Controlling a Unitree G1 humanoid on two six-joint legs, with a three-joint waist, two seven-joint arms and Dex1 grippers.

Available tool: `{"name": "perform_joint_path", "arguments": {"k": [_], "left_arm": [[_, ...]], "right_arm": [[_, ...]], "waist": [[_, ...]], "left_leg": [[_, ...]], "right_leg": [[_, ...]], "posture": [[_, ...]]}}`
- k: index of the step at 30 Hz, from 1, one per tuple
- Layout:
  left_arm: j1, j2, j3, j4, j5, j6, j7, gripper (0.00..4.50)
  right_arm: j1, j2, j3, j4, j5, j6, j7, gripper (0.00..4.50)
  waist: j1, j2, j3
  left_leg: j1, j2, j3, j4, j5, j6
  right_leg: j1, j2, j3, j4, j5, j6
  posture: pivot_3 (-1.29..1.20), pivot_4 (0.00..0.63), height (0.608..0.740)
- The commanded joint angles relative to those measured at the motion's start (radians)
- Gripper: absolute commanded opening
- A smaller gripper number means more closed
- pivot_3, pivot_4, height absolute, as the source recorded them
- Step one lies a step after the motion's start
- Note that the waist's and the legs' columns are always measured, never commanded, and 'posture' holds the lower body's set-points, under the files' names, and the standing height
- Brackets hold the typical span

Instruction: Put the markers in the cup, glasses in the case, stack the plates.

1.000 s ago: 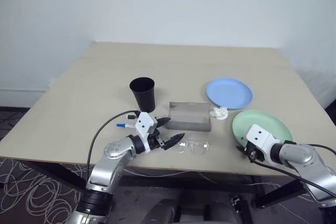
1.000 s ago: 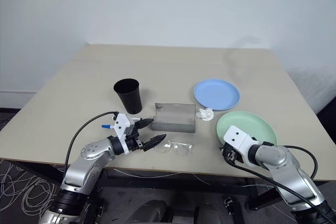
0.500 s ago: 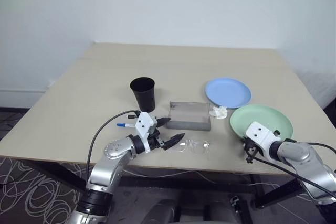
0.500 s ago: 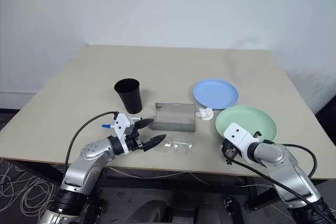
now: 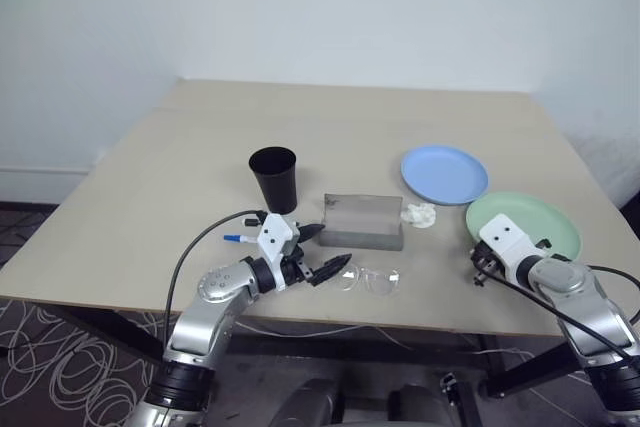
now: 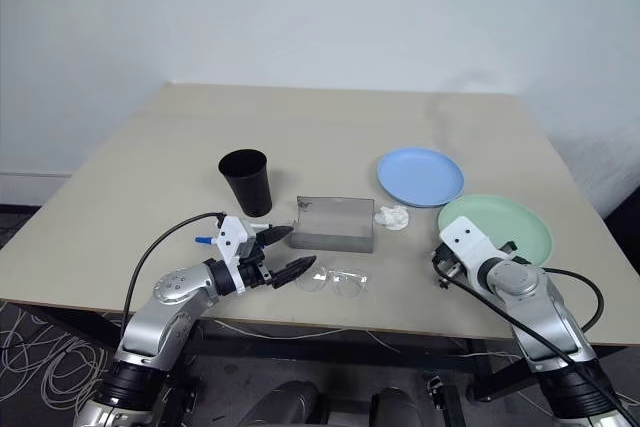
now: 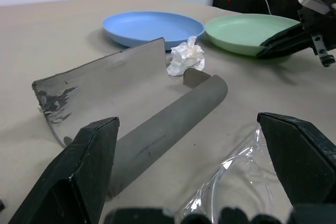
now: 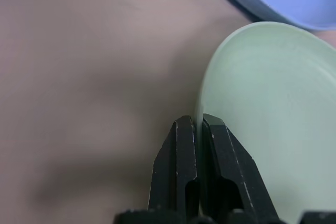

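Blue-capped marker [image 5: 232, 239]: on desk [image 5: 180, 157], left of grey case [image 5: 363, 222]. Black cup [image 5: 273, 178]: upper left of case. Left gripper [image 5: 322, 252]: fingers wide, beside clear glasses [image 5: 367, 279], which lie just before case. Blue plate [image 5: 444, 174]: right of case. Right gripper [image 8: 198, 135]: fingers pinching mint green plate [image 5: 535, 222] rim.

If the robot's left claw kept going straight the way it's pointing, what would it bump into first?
Probably the clear-framed glasses, lying just ahead of the open left gripper. Beyond them lies the open flat grey case, though depth is hard to judge.
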Motion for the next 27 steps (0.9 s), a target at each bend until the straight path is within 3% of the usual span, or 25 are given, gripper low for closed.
{"name": "perform_joint_path", "arguments": {"k": [1, 5, 14, 22, 27], "left_arm": [[-0.017, 0.006, 0.016, -0.027, -0.002, -0.020, 0.002, 4.50], [-0.020, 0.007, 0.018, -0.027, -0.002, -0.020, 0.005, 4.50], [-0.039, 0.007, 0.019, -0.018, -0.001, -0.020, 0.007, 4.50], [-0.034, 0.007, 0.029, -0.029, 0.002, -0.025, 0.024, 4.50], [-0.011, 0.011, 0.032, -0.054, -0.001, -0.021, 0.037, 4.50]], "right_arm": [[-0.057, 0.004, -0.046, 0.036, -0.034, -0.054, -0.062, 0.10], [-0.159, 0.001, -0.028, 0.141, -0.044, -0.198, -0.069, 0.10], [-0.449, 0.044, 0.082, 0.448, -0.027, -0.497, 0.128, 0.10], [-0.701, 0.152, 0.162, 0.911, -0.077, -0.760, 0.196, 0.10], [-0.780, 0.184, 0.150, 1.077, -0.091, -0.847, 0.182, 1.36]], "waist": [[0.000, 0.000, 0.000], [-0.004, 0.001, 0.000], [-0.018, 0.001, 0.000], [-0.022, 0.001, 0.000], [-0.028, 0.002, 0.000]], "left_leg": [[0.000, 0.000, 0.000, 0.000, 0.000, 0.000], [0.000, 0.000, 0.001, 0.000, 0.000, 0.000], [0.001, 0.000, 0.000, 0.000, 0.000, 0.000], [0.002, -0.001, 0.000, -0.001, 0.000, 0.000], [0.003, -0.001, 0.001, -0.005, 0.000, 0.000]], "right_leg": [[0.000, 0.000, 0.000, 0.000, 0.000, 0.000], [0.000, 0.000, 0.000, 0.001, 0.000, 0.000], [0.000, 0.001, 0.000, 0.000, 0.001, 0.000], [0.000, 0.001, 0.000, 0.000, 0.002, -0.001], [0.000, 0.001, 0.001, 0.000, 0.005, -0.006]], "posture": [[0.00, 0.000, 0.740], [0.00, 0.000, 0.740], [0.00, 0.000, 0.740], [0.00, 0.000, 0.740], [0.00, 0.000, 0.740]]}}
